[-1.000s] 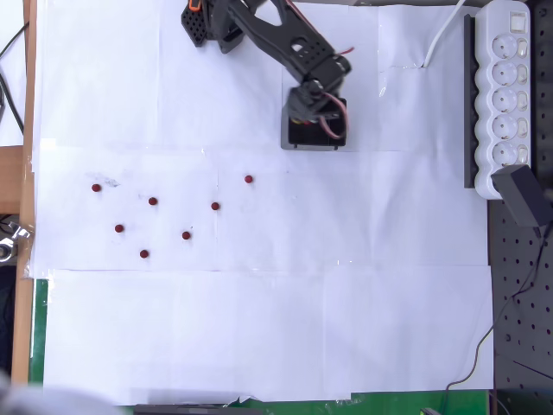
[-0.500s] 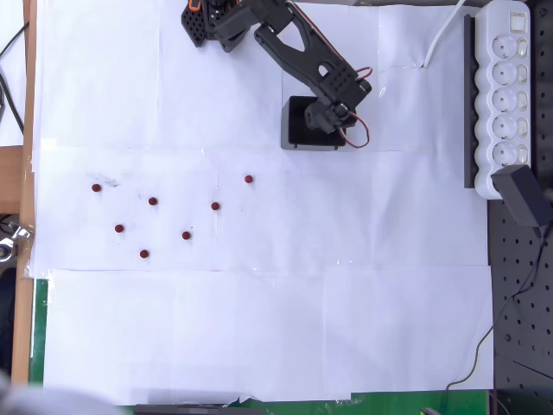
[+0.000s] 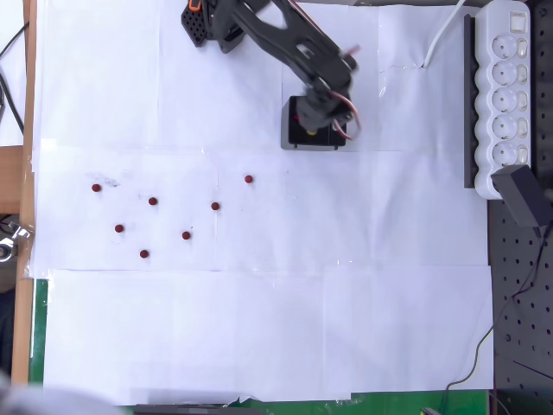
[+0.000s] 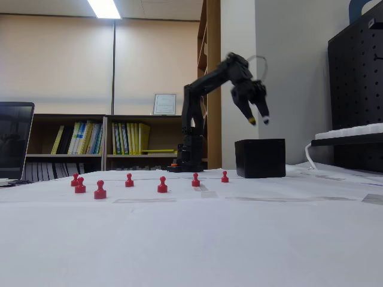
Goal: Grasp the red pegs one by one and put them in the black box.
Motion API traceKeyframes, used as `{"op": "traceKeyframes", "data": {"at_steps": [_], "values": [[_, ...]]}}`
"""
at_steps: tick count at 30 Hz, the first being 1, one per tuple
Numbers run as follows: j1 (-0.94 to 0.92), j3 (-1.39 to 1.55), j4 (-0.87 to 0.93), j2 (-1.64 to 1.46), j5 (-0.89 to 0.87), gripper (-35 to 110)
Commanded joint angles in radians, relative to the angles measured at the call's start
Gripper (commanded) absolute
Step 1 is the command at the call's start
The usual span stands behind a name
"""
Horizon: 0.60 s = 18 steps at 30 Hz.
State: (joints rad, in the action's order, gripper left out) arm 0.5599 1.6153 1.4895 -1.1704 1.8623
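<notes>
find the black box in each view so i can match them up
Overhead view: the black box sits upper middle, partly under the gripper, on the white paper.
Fixed view: the black box stands right of centre on the table, below the raised gripper.
Shared landmark: the arm's gripper above the box.

Matt black plastic on the gripper (image 4: pixel 257 120), one fingertip yellow and the other whitish. Directly beneath it sits the black box (image 4: pixel 260 158), smooth plastic with a dull sheen on its walls. Well off to the gripper's side in the fixed view, the red pegs (image 4: pixel 100 191) look like glossy moulded plastic. They stand on white paper sheets (image 3: pixel 259 328), matt and slightly creased, with shiny tape strips along the seams.
</notes>
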Motion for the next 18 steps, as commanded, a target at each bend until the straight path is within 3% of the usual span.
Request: {"op": "traceKeyframes", "data": {"at_steps": [1, 5, 12, 18], "values": [[-0.19, -0.301, -0.198, 0.216, -0.181, 14], [-0.336, -0.575, -0.399, 0.255, -0.348, 14], [-0.374, -0.867, -0.738, 0.25, -0.434, 14], [-0.388, -1.137, -1.16, 0.238, -0.465, 14]]}}
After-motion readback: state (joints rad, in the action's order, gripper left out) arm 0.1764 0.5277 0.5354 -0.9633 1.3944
